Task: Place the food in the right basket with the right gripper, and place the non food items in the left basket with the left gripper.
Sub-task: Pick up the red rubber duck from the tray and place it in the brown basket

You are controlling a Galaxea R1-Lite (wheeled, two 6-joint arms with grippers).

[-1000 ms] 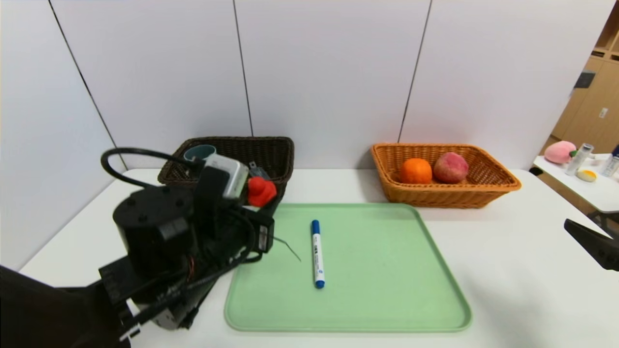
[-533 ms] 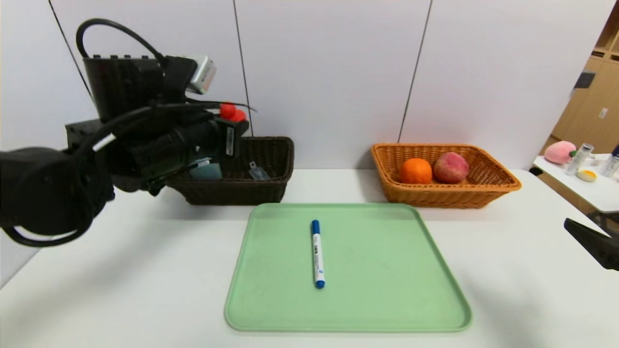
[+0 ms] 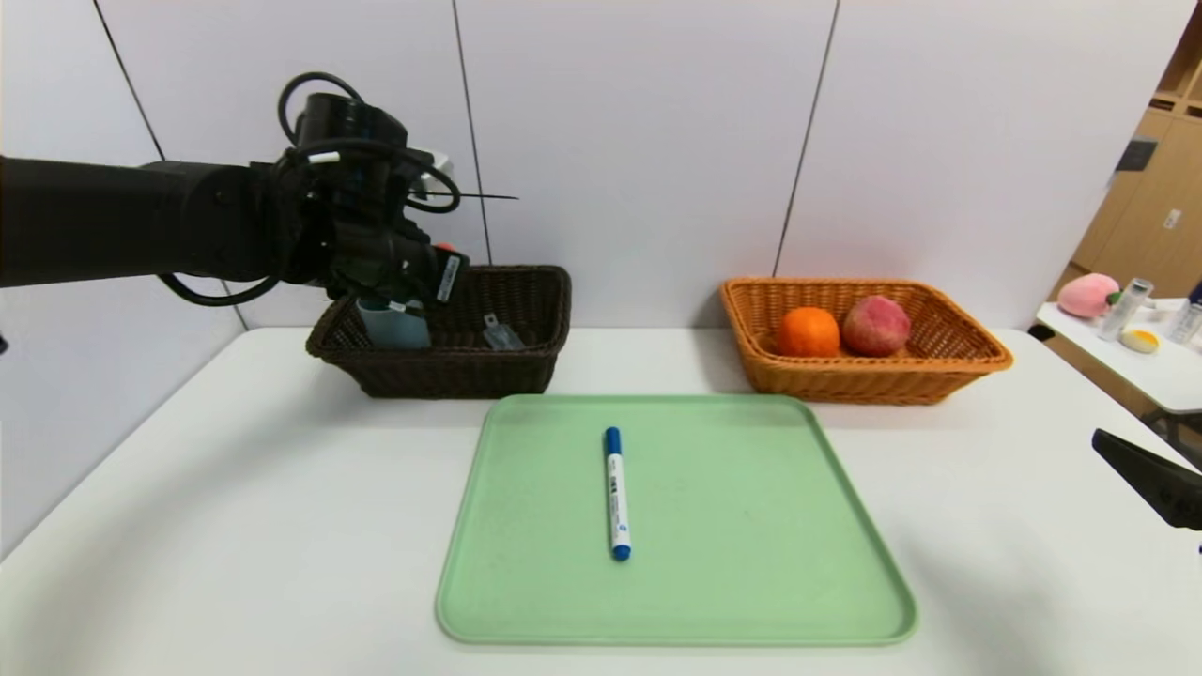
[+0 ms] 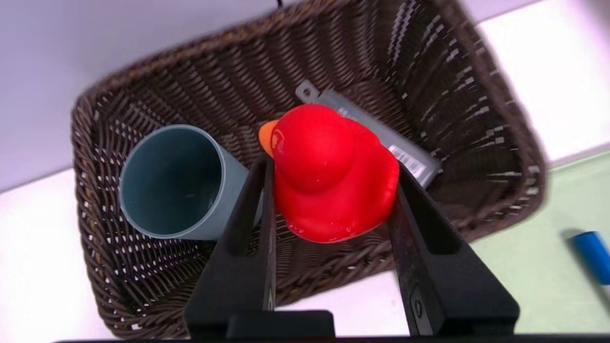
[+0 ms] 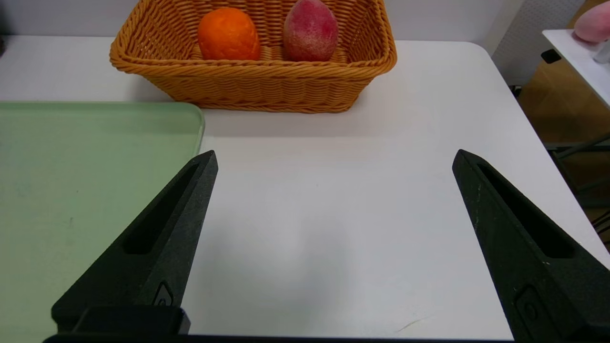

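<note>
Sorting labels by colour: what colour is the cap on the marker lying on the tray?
Blue; the marker shows best in the head view, on the green tray.

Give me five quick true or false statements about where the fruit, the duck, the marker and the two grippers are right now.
1. The left gripper is shut on the red rubber duck above the dark brown basket. True.
2. The blue-capped marker lies in the dark brown basket. False: it lies on the green tray.
3. The orange and the peach both sit in the orange-tan basket. True.
4. The right gripper is holding the peach. False: its jaws stand wide open and empty over the white table.
5. The blue-grey cup stands on the tray. False: it is inside the dark brown basket, next to the slim case.
</note>
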